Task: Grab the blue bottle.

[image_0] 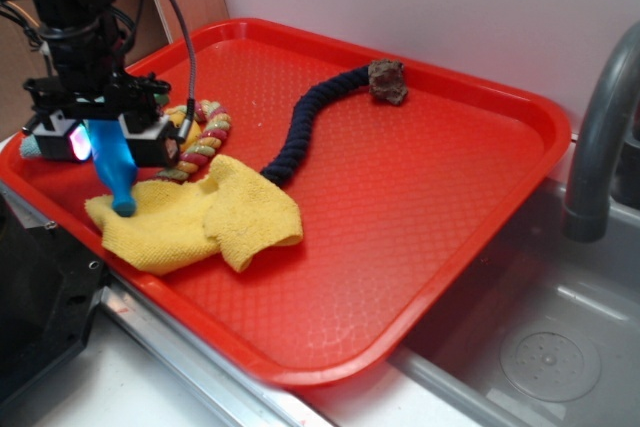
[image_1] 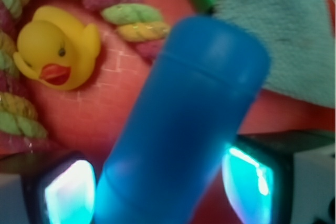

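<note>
Arm upright at tray's left corner, end effector (image_0: 108, 144) pointing down, pinching blue bottle (image_0: 114, 160) neck-down above yellow cloth (image_0: 195, 217)

blue bottle (image_1: 184, 124): smooth, probably plastic | yellow cloth (image_0: 195, 217): nubby fabric

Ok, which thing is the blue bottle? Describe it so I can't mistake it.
Start at the red tray and go to its left corner, where the robot's hand hangs over a crumpled yellow cloth. The blue bottle is the smooth bright blue plastic piece clamped in that hand, its lower end touching the cloth. Unlike the dark navy rope or the light blue cloth, it is hard and glossy.
</note>
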Controlling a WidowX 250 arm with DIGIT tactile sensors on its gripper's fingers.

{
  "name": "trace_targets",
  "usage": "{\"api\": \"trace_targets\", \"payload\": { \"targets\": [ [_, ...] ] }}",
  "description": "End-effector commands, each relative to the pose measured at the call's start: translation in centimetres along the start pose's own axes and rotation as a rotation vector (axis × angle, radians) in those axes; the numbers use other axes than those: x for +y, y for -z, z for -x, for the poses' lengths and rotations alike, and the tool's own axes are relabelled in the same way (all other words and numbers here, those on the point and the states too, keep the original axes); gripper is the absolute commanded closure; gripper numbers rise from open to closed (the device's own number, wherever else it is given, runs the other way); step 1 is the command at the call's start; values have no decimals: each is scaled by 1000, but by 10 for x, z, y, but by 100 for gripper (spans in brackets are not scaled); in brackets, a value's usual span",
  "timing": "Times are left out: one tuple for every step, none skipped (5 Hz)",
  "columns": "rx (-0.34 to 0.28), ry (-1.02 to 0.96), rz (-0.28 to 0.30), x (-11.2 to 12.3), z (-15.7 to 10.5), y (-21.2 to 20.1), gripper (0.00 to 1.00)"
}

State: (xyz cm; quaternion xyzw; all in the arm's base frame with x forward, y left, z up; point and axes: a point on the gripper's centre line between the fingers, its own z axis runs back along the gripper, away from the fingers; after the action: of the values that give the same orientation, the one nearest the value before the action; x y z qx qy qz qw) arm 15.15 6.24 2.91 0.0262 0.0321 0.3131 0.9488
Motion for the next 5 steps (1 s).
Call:
{"api": "trace_targets", "payload": {
  "targets": [
    [-1, 48, -56, -9, -12, 0, 100],
    [15, 231, -31, -14, -13, -38, 100],
    [-106, 477, 42, -24, -5, -89, 100],
    [-191, 670, 36, -39, 11, -139, 100],
    [-114, 709, 38, -55, 19, -191, 100]
  ]
}}
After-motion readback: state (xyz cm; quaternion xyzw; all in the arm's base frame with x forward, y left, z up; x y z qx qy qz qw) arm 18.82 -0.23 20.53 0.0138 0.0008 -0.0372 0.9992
